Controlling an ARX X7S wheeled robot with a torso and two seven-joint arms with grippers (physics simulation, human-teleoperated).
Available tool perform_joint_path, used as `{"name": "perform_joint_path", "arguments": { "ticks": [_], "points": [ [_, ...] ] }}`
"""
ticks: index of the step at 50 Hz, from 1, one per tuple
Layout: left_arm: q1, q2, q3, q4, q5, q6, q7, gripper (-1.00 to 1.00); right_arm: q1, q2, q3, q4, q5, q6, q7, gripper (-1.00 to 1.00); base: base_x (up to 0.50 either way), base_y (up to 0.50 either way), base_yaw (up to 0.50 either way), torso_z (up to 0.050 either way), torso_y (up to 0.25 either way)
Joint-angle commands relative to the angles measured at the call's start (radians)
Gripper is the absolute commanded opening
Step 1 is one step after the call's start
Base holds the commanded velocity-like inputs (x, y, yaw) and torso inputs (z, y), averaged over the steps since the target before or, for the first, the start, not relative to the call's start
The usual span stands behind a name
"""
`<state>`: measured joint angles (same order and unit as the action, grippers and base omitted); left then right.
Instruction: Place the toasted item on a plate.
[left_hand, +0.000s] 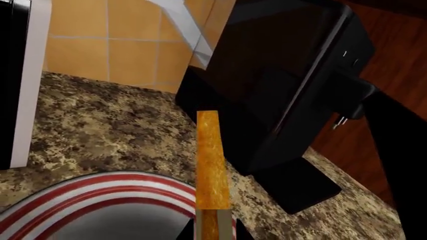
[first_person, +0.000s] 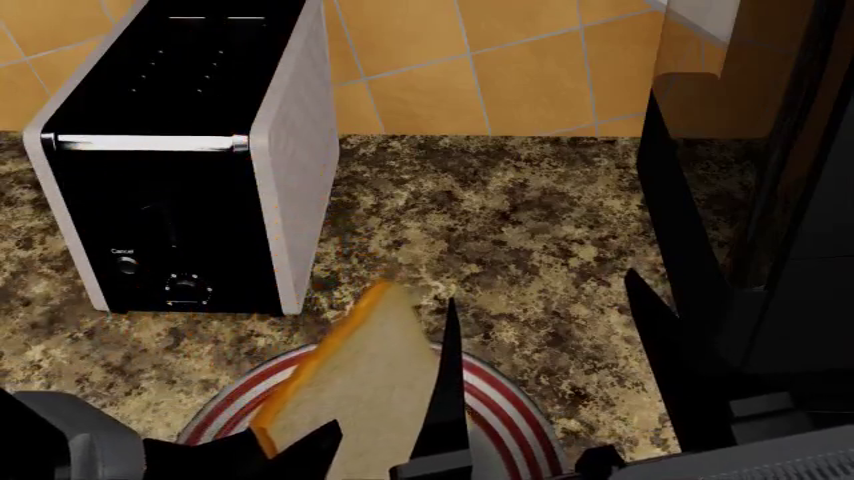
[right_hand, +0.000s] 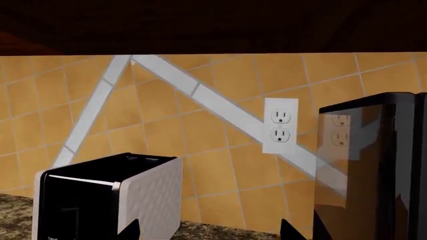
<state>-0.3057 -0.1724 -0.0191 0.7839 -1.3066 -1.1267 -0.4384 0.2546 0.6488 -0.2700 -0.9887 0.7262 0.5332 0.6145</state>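
Low in the head view, the left gripper (first_person: 387, 440) pinches a flat square bread slice (first_person: 354, 385), pale face with an orange-brown crust, held tilted above the round plate (first_person: 514, 420) with red-and-white rings. The plate rests on the speckled granite counter (first_person: 507, 230). At upper left stands a boxy black-and-white toaster (first_person: 187, 160) against orange wall tiles (first_person: 441, 60). The right gripper (right_hand: 210, 231) shows only dark fingertips set apart, empty.

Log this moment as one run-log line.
phase: carry | left pincer: shut on toast slice | toast: tilted, above plate | right pincer: open, idle | toaster: left side
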Motion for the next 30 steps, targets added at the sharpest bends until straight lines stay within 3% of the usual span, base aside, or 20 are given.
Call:
{"name": "perform_joint_path", "arguments": {
  "ticks": [1, 13, 14, 30],
  "points": [
    [0.016, -0.013, 0.011, -0.009, 0.016, 0.023, 0.003, -1.0, 0.006, 0.004, -0.008, 0.002, 0.003, -0.005, 0.006, 1.0, 0.0, 0.0, 0.0, 0.0, 0.0],
    [0.042, -0.027, 0.019, -0.007, 0.042, 0.048, 0.018, -1.0, 0.01, 0.014, -0.015, 0.001, 0.005, -0.008, 0.013, 1.0, 0.0, 0.0, 0.0, 0.0, 0.0],
    [0.046, -0.028, 0.024, -0.005, 0.049, 0.05, 0.022, 1.0, 0.008, 0.017, -0.013, -0.002, 0.008, -0.008, 0.016, 1.0, 0.0, 0.0, 0.0, 0.0, 0.0],
    [0.055, -0.058, 0.051, -0.011, 0.109, 0.071, 0.045, 1.0, 0.016, 0.017, -0.03, 0.003, 0.004, -0.017, 0.019, 1.0, 0.0, 0.0, 0.0, 0.0, 0.0]
  ]
}}
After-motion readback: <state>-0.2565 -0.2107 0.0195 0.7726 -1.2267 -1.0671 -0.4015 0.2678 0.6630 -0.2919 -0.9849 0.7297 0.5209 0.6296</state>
